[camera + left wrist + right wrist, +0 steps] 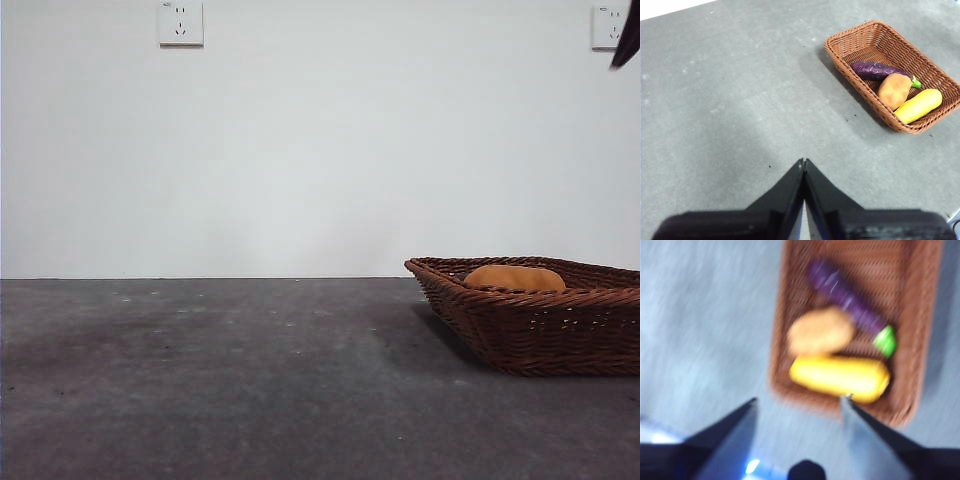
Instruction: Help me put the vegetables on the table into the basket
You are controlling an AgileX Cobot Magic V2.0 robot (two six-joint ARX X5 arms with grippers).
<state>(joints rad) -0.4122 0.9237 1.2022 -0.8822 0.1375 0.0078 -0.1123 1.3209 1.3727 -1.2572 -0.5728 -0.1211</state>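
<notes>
Bare grey tabletop (200,380) fills my near view, since eggplant (879,70), potato (894,90) and corn (918,105) already lie in the basket (560,330) at right, left hand (804,164) pressed together, right hand (800,402) spread apart above, empty.

Eggplant (879,70), potato (894,90), corn (918,105) in basket (850,44)

I see a dark grey, rough, speckled surface (220,380) running wide and flat to the white wall. The only thing resting directly on it is a brown woven basket (560,335), which sits off toward one side in my front view, its base flat on the grey. From the left wrist camera the basket (850,47) casts a soft shadow beside it.
</notes>
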